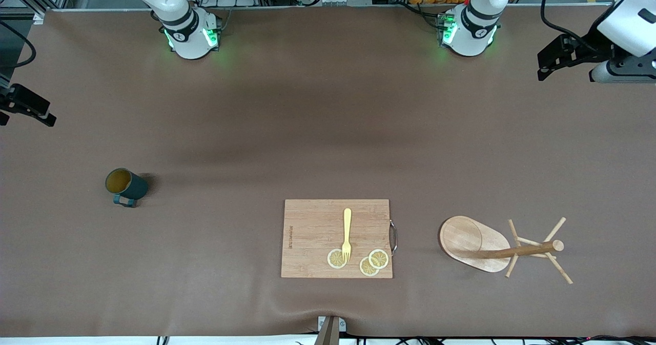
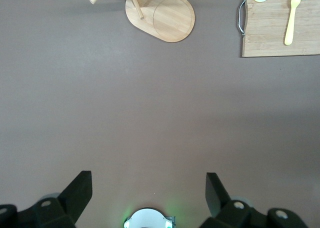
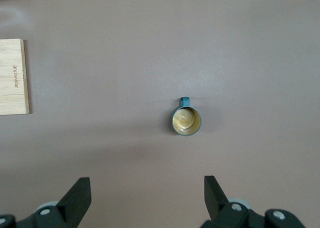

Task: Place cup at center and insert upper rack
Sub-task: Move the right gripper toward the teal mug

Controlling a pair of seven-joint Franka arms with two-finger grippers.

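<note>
cup (image 1: 126,185): standing upright on the table toward the right arm's end, untouched.
upper rack (image 1: 499,248): standing upright toward the left arm's end, beside the cutting board (image 1: 312,237).
left gripper (image 2: 148,195): hovering high, fingers wide, empty.
right gripper (image 3: 147,197): hanging over the cup, fingers wide, empty.
</note>
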